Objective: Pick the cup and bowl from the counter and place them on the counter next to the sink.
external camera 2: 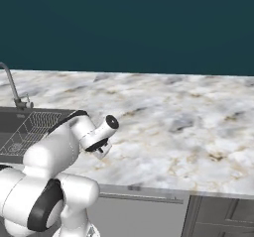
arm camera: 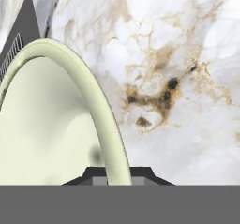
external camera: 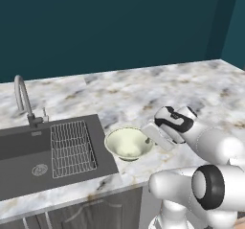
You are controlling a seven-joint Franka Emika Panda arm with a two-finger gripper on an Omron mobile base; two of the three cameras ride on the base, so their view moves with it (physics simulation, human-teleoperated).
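Counter [external camera: 143, 86] spans frame, marble, sink [external camera: 28, 151] at lower left of left base view. Bowl [external camera: 128, 143] sits at centre, on counter just beside sink's right edge. Gripper [arm camera: 117, 174] at bowl's right rim; in hand view rim runs between finger tips, jaws nearly closed on it. I judge bowl placement almost done. Next: open jaws, lift clear without tipping bowl, then check cup.
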